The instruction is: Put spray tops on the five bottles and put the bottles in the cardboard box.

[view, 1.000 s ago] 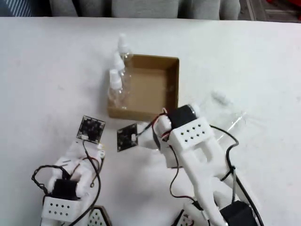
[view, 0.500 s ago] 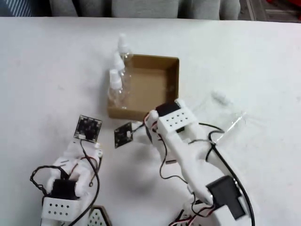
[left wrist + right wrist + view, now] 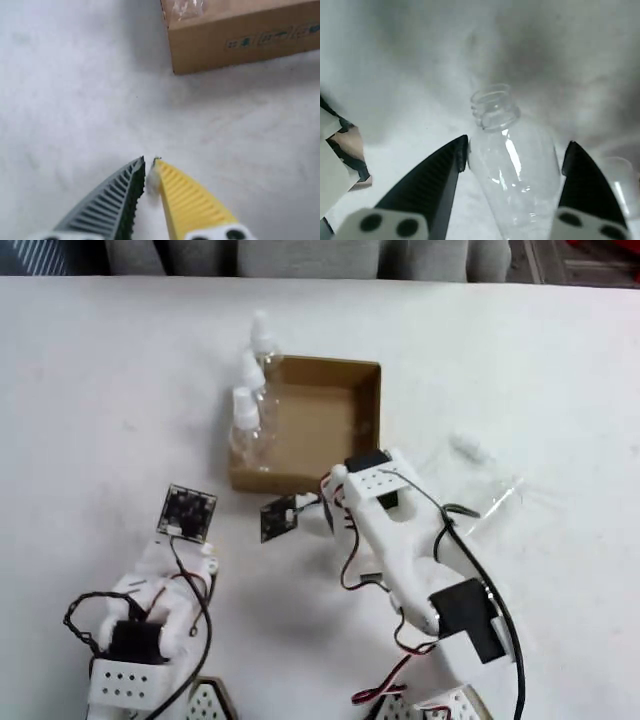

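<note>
Around bottle (image 3: 517,170), right gripper (image 3: 516,146) wide open

- The left arm (image 3: 165,575) and the right arm (image 3: 400,540) are white plastic shells with black motor blocks set into them.
- Each has a white panel (image 3: 125,677) pierced with rows of small round holes.
- Thin red and black cables (image 3: 350,575) loop loosely along both arms.
- A small, dark, square circuit board (image 3: 188,512) sits at each wrist.
- The left gripper (image 3: 149,167) has one grey finger (image 3: 107,210) and one yellow finger (image 3: 187,200), both ribbed, on a white base with dark holes.
- The right gripper (image 3: 516,150) has two black fingers (image 3: 427,185), ribbed on the inner edge, on a white base with dark round holes.
</note>
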`<state>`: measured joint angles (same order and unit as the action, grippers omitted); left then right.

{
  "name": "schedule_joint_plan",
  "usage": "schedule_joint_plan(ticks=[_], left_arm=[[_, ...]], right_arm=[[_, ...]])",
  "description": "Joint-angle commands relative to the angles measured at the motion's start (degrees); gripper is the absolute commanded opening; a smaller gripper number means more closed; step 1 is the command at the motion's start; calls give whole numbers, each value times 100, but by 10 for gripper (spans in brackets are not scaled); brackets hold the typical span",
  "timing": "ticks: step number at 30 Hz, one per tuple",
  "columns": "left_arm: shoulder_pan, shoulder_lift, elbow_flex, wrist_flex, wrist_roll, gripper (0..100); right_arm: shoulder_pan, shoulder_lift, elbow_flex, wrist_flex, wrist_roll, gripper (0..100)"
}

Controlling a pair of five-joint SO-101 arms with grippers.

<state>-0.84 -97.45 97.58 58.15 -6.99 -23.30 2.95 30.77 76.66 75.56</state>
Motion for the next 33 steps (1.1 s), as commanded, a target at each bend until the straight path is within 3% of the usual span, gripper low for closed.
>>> schedule_joint_plan(ticks=[1, 4, 5, 7, 13, 19, 24, 33], left_arm=[[-31, -136, -26, 35, -62, 40], [-31, -136, -26, 35, -62, 40], [-31, -136, -26, 26, -62, 40], [-31, -136, -26, 26, -62, 40], [-31, -136, -26, 26, -62, 40], [-31, -136, -26, 26, -62, 40], [-31, -136, -26, 26, -62, 39], [-31, -136, -26, 62, -62, 38]], right_arm=[[84, -40, -158, -57, -35, 198], [119, -136, -396, -48, -765, 19], [145, -198, -475, -48, -1081, 6], [277, -426, -615, -31, -1723, 43], [901, -1578, -703, 268, -3727, 16], [2563, -2273, -659, 532, -5398, 16], [4075, -2281, -193, 180, -4923, 18], [6475, -2281, 659, -1490, -3587, 18]])
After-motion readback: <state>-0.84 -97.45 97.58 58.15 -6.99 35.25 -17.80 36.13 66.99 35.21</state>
